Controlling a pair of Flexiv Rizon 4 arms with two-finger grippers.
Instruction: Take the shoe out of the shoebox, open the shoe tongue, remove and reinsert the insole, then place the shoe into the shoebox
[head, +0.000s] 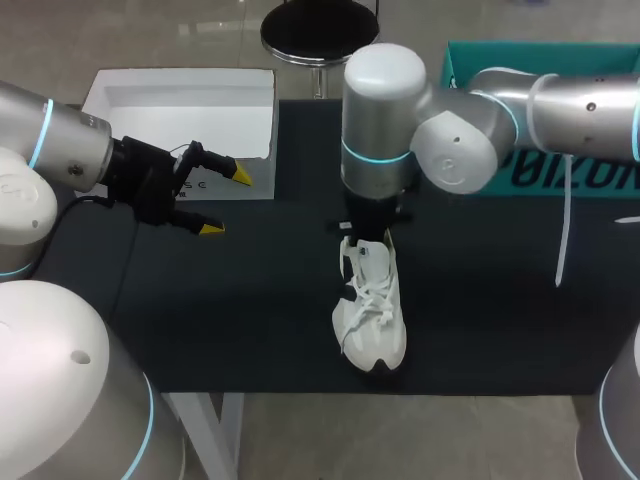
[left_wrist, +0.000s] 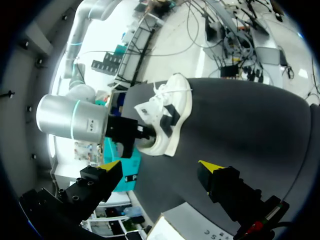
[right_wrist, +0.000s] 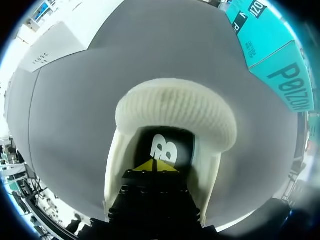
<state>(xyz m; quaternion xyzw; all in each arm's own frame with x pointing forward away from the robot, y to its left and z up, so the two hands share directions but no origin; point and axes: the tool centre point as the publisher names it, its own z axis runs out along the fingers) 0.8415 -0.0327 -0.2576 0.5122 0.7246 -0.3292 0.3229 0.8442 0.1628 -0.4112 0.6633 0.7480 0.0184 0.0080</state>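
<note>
A white sneaker (head: 370, 320) stands upright on the black table (head: 500, 300), toe toward the front edge. My right gripper (right_wrist: 154, 165) reaches down into the shoe's opening from the heel end, its yellow tips pressed together, shut, just above the black insole (right_wrist: 165, 147). Whether the tips pinch the insole is hidden. The padded heel collar (right_wrist: 175, 107) curves around ahead of the tips. My left gripper (head: 226, 200) hangs open and holding nothing over the table's left side, well clear of the shoe (left_wrist: 172, 107), which lies ahead of its fingers.
An open white shoebox (head: 180, 100) sits at the back left, just behind the left gripper. A teal box (head: 560, 175) stands at the back right, behind my right arm. Bare table lies on both sides of the shoe.
</note>
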